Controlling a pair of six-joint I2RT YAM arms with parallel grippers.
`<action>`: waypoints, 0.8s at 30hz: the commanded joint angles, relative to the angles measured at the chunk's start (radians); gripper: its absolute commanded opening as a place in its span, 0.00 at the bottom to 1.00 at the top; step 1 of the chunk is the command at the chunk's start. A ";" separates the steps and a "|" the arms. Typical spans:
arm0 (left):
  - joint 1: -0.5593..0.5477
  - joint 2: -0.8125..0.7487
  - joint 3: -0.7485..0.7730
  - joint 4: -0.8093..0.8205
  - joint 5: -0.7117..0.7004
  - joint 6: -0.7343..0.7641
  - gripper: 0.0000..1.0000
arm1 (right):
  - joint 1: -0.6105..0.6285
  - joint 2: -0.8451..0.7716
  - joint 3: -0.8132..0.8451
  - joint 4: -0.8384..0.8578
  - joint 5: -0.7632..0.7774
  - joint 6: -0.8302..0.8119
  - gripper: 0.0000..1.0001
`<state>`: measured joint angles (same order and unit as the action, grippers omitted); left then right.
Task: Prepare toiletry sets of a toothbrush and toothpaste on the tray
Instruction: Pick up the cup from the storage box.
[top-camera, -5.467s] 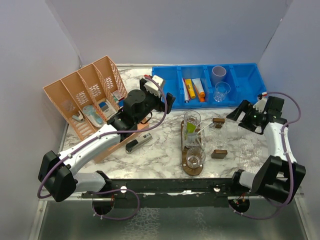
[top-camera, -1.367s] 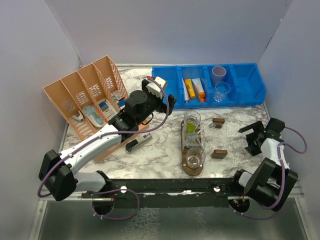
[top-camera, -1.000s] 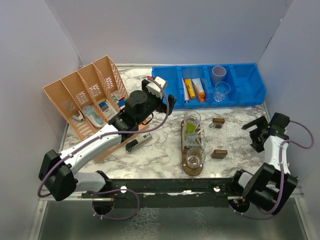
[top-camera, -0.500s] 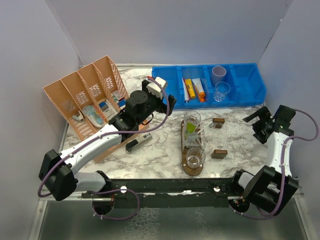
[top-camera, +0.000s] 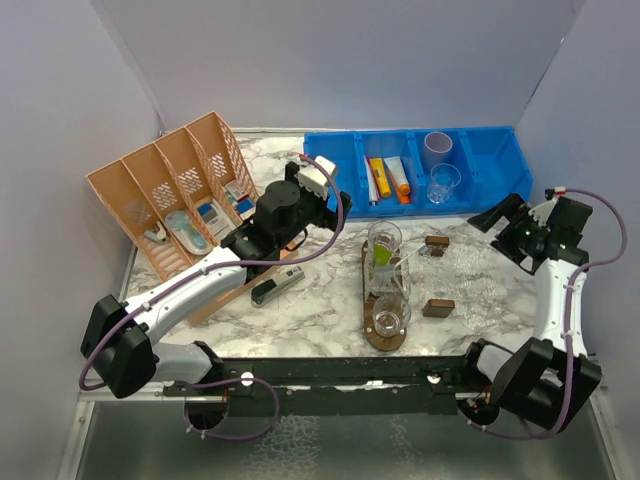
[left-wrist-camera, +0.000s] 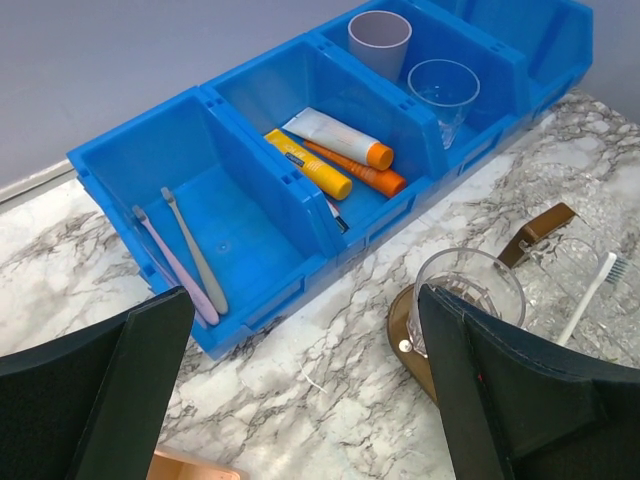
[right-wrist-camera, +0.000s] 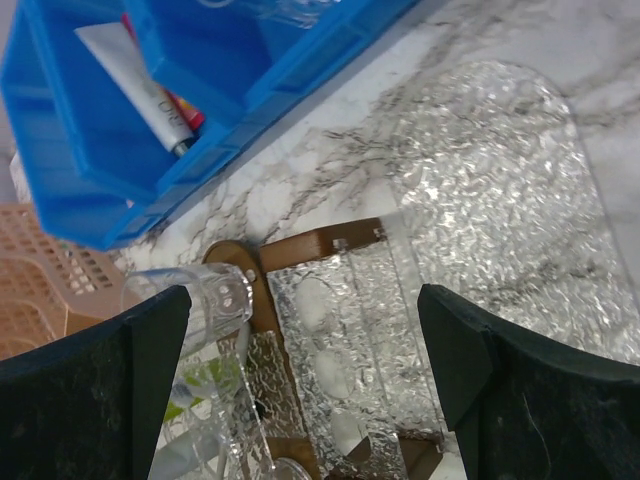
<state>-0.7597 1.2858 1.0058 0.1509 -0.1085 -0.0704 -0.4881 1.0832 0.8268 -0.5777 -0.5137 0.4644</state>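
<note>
Toiletry sets (top-camera: 385, 240): clear tumblers standing upright in a single row on the tray (top-camera: 373, 338), with a lime green tube (top-camera: 381, 258) showing among them. A thin white toothbrush (top-camera: 406, 262) leans out of the row, its bristle head raised toward the right and far side. Tray: a dark brown oblong board with rounded ends, lying flat at mid-table (top-camera: 320, 320). Its long axis runs near to far, the far end pointing at the blue bin (top-camera: 480, 150) and the near end at the arm bases. A clear textured panel (top-camera: 465, 280) with small brown blocks (top-camera: 438, 307) lies just beside the tray on the right. The orange divided basket (top-camera: 165, 185) stands well apart at the left. Left gripper (top-camera: 338, 203): hovers over the table between basket and bin, fingers (left-wrist-camera: 110, 390) spread wide with nothing between them. Right gripper (top-camera: 505, 230): held above the panel's far right corner near the bin, jaws likewise parted and empty. Change from about a second and a half ago: the right arm has risen over the right side of the table, near the bin, and the left wrist has shifted only slightly. The tray and its sets lie as before.
</note>
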 joint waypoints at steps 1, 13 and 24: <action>-0.003 -0.010 0.026 0.015 -0.048 0.018 0.99 | 0.061 -0.032 0.078 0.063 -0.140 -0.082 0.98; -0.004 -0.039 0.010 0.026 -0.130 0.065 0.99 | 0.423 0.199 0.277 0.108 0.153 -0.119 0.94; 0.004 -0.038 0.017 0.027 -0.111 0.051 0.99 | 0.479 0.569 0.627 0.005 0.428 -0.252 0.79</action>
<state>-0.7597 1.2751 1.0058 0.1490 -0.2142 -0.0158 -0.0162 1.5368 1.2995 -0.5232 -0.2634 0.2943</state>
